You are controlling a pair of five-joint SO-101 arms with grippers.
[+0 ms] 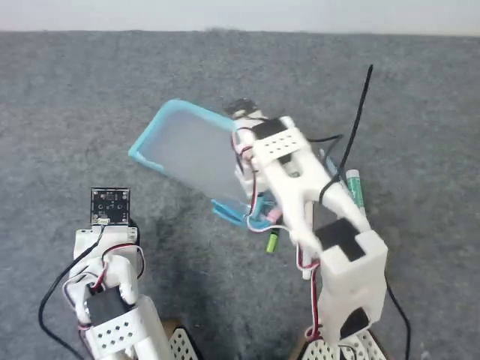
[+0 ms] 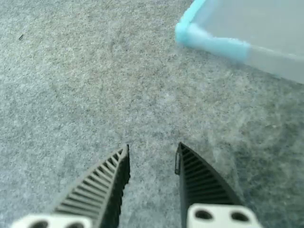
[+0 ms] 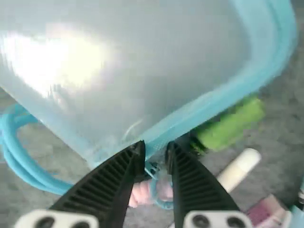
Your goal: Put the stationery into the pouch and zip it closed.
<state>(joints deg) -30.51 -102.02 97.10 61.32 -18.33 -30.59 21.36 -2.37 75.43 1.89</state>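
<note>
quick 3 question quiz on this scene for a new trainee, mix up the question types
1. True or false: the left gripper is shut on the pouch.
2. What is the right gripper closed on? A) the pouch's blue edge B) the pouch's clear middle C) nothing
3. Fill in: the green highlighter lies ___ the pouch (inside/outside).

Key: 1 false, it is open over the carpet. 2 A. 3 outside.
</note>
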